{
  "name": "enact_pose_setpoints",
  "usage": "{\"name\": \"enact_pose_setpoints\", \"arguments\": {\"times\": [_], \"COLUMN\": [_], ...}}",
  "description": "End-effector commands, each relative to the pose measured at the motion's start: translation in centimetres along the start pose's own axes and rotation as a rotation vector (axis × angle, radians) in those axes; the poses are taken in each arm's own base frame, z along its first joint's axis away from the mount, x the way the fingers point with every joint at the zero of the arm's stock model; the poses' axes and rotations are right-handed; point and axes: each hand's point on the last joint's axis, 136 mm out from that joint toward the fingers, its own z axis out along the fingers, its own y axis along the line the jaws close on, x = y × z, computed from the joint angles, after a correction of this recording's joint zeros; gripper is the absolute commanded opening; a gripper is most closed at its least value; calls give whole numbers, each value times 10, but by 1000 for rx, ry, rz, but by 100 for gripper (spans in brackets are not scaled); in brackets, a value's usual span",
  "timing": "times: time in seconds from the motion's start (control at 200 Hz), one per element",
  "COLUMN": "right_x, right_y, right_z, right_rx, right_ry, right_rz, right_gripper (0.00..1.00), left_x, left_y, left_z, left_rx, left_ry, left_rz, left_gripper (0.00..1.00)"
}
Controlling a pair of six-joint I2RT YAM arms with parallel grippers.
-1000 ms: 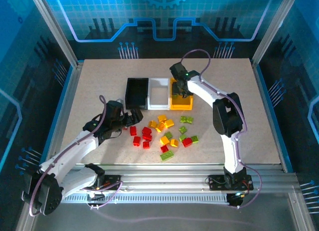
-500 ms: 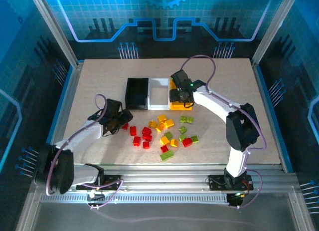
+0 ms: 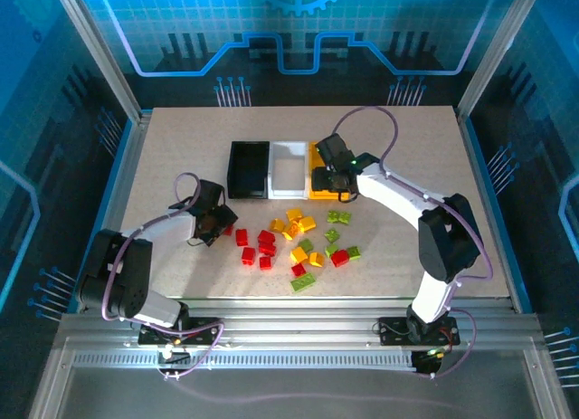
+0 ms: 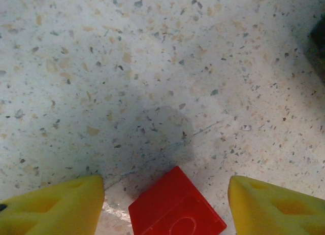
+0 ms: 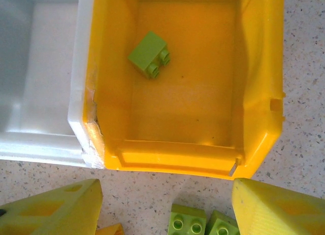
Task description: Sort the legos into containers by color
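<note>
bins: three open-topped bins are sitting joined in a row at mid-table, the black bin (image 3: 249,170) on the left, the white bin (image 3: 289,170) in the middle, the yellow-orange bin (image 5: 263,67) on the right.
in the yellow-orange bin: one lime green brick (image 5: 149,54) is lying on its side on the floor, studs pointing sideways.
loose legos (image 3: 298,242): lying scattered on the table just in front of the bins.
red bricks (image 3: 262,245): clustering at the left of the spread, with one lone red brick (image 4: 175,207) sitting apart further left.
yellow-orange bricks (image 3: 292,224): bunching in the middle.
lime green bricks (image 3: 338,217): lying to the right, near the yellow-orange bin's front wall.
</note>
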Motion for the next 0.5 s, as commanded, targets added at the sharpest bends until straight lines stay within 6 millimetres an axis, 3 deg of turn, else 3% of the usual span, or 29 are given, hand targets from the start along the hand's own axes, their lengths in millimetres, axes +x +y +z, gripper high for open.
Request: {"name": "enact_pose_setpoints", "arguments": {"times": [0.0, 0.15, 0.225, 0.375, 0.495], "right_x": [-5, -4, -3, -2, -3], "right_y": [-2, -5, -7, -7, -8], "right_z": [-8, -8, -7, -8, -10], "right_rx": [-11, -3, 1, -3, -6], "right_ry": [-28, -28, -25, -25, -30], "right_rz": [34, 34, 39, 44, 48], "right_gripper": [69, 69, 69, 69, 69], "left_x": [14, 16, 17, 23, 28], "left_y": [5, 1, -1, 0, 1], "left_z": [11, 9, 7, 1, -6], "left_rx": [13, 40, 51, 58, 56], "left_ry": [65, 73, 78, 95, 95], "left_rz": [-28, -27, -27, -24, 11], "left_gripper": [62, 46, 45, 67, 70]}}
